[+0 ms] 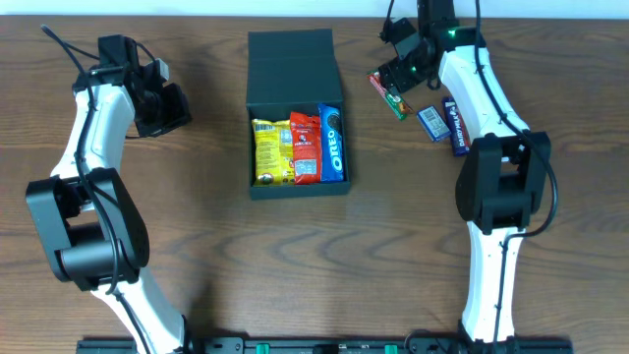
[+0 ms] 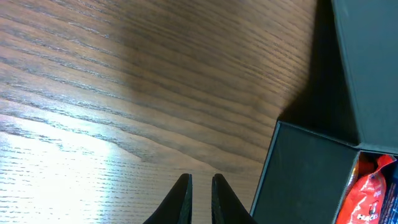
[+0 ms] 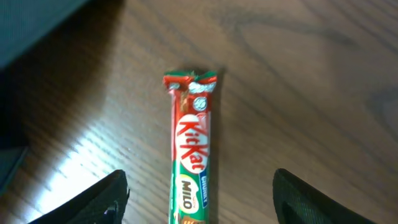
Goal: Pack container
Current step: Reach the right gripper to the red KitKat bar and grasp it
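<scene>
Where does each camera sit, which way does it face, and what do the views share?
Overhead: above the table, looking down; left arm, right arm show.
Left wrist: faces tabletop beside the container; shut left gripper shows.
Right wrist: looks down on the KitKat bar; open right gripper shows.
Shared: overhead also shows container and KitKat bar.

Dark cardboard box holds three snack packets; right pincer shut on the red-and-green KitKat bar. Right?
No. The right pincer is open: the right wrist view shows its fingers spread either side of the red-and-green KitKat bar, which lies on the wooden table. The dark cardboard box does hold three snack packets.
</scene>
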